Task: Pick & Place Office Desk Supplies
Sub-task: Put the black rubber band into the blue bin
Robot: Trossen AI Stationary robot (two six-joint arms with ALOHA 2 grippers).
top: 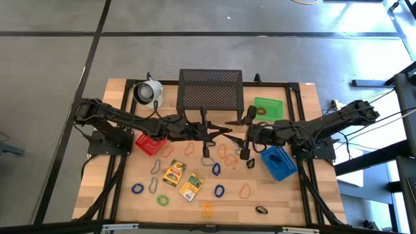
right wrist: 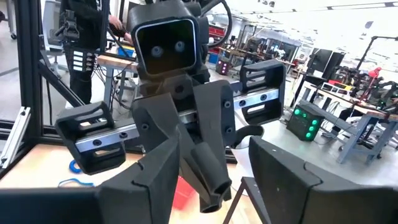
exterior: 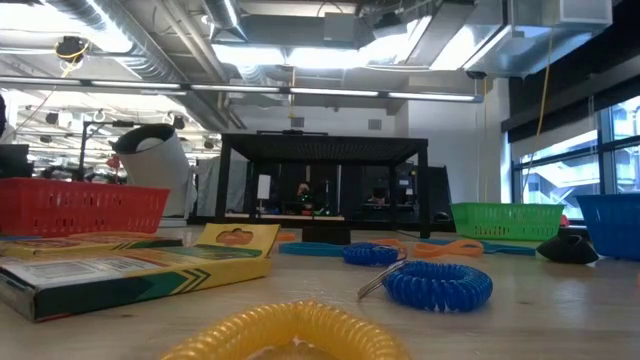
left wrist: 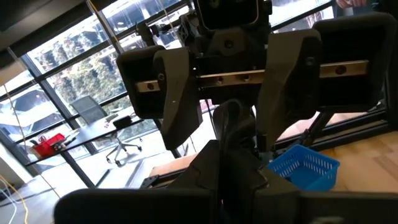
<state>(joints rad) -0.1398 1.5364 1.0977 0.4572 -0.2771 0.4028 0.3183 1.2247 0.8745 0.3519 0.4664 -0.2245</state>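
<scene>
High view: coiled loops (top: 219, 190) and two yellow packets (top: 173, 172) are scattered on the table (top: 286, 195); left gripper (top: 218, 133) is closed, empty; right gripper (top: 233, 122) is parted.

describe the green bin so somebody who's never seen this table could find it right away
Start at the big black wire-mesh stand at the middle of the table's far edge. Directly beside it, toward the right arm's side, lies the shallow green plastic bin, with a small loop inside. The red bin and blue bin sit nearer the table's middle; only the green one is beside the stand.
</scene>
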